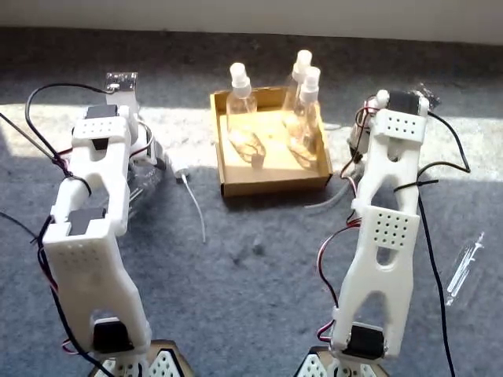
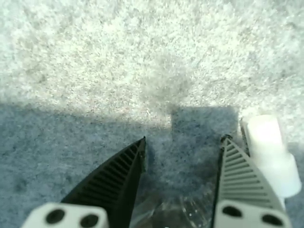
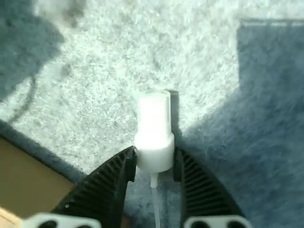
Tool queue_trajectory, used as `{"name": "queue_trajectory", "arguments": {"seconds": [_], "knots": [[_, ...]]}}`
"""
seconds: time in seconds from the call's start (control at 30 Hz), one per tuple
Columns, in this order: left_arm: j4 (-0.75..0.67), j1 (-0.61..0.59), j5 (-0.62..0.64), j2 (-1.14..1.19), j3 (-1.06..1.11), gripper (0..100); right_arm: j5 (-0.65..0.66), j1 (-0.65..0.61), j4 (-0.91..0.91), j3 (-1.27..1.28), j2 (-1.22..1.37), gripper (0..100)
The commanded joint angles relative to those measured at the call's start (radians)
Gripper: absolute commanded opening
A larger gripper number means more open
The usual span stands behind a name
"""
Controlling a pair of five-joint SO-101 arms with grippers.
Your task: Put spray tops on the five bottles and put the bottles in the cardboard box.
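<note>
Brown cardboard box (image 1: 275,182): set at 12 o'clock on the grey carpeted counter (image 1: 259,267), open upward.
Boxed bottles: three clear ones are stood upright, long axes vertical, white tops upward. One bottle (image 1: 240,98) is at the 11 o'clock corner. A second bottle (image 1: 301,77) and a third bottle (image 1: 309,118) are at the 2 o'clock side.
Left jaws: part open over a clear plastic bottle (image 2: 180,211), which fills the gap near their base. Its long axis cannot be told. In the high view the bottle (image 1: 148,177) is seen beside the left arm.
Right jaws: clamped on the collar of a white spray top (image 3: 153,128), at 3 o'clock of the box.
Held top's axis: aligned with the jaws, with the nozzle end pointed away from the wrist and the thin dip tube trailed back between them.
Loose spray top (image 1: 181,170): laid flat at 9 o'clock of the box, with the head toward 11 o'clock and the tube stretched toward 5 o'clock. In the left wrist view its head (image 2: 268,152) is seen just beside one jaw.
</note>
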Motion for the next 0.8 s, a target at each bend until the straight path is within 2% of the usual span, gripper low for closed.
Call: {"name": "queue_trajectory", "arguments": {"seconds": [0.0, 0.17, 0.37, 0.6, 0.67, 0.77], "knots": [[-0.012, -0.008, -0.006, -0.015, -0.005, 24, 0.044, 0.067, 0.022, 0.002, -0.028, 8.0], [-0.011, -0.008, -0.006, -0.015, -0.005, 24, 0.226, 0.114, 0.025, 0.050, -0.081, 8.0], [-0.006, -0.005, -0.006, -0.015, -0.005, 24, 0.359, 0.044, 0.024, 0.415, -0.280, 8.0], [-0.006, -0.005, -0.006, -0.015, -0.005, 24, 0.448, -0.007, 0.022, 0.766, -0.685, 8.9], [-0.006, -0.005, -0.006, -0.016, -0.005, 24, 0.473, -0.027, 0.019, 0.883, -0.792, 13.6], [-0.006, -0.002, -0.006, -0.016, -0.005, 24, 0.517, -0.061, 0.018, 1.036, -0.894, 25.8]]}}
